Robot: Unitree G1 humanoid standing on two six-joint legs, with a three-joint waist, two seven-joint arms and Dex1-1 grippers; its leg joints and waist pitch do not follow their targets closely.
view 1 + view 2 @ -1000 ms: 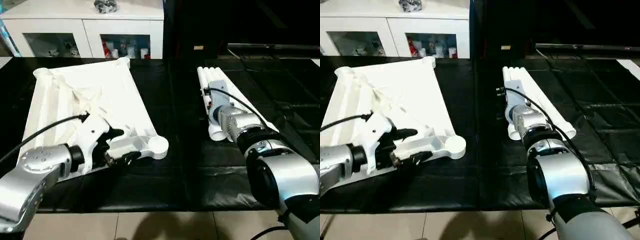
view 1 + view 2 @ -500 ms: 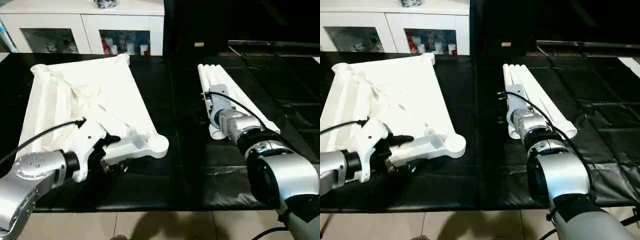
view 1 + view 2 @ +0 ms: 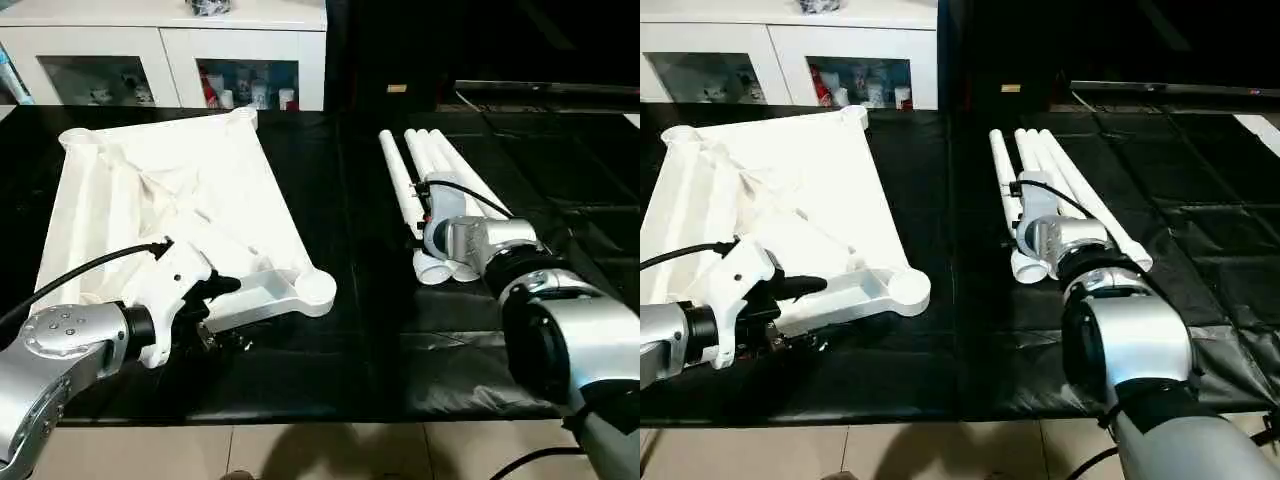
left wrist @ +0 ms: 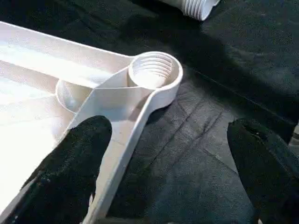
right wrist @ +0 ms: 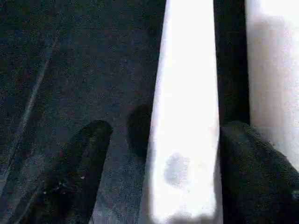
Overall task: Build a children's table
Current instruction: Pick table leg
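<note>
Overall, assembly has barely begun: my tabletop point(image 3: 170, 215) lies ribbed side up on the black surface point(image 3: 360, 340) at the left of the head view, and none of its round corner sockets carries a leg. The nearest socket point(image 4: 155, 74), at upper centre of my left wrist view, shows its inner threads and stands empty. My left hand point(image 4: 170, 168) is spread wide at the top's near edge, one finger point(image 4: 77, 161) over the white rim and the other over bare black cloth; it has hold of nothing. The four legs point(image 3: 430, 170) lie side by side, the leftmost apart from the other three, at centre right of the head view, well apart from the top. My right hand point(image 5: 161, 172) sits over the wide end of the bundle with its fingers point(image 5: 77, 163) astride one leg point(image 5: 187, 116); a gap shows on the left side only, so I judge the leg not yet gripped. What remains, by my reading, is the whole job: lift each leg, seat it in a socket four times over, then turn the table upright. A white cabinet point(image 3: 165, 50) stands at upper left, behind the surface.
</note>
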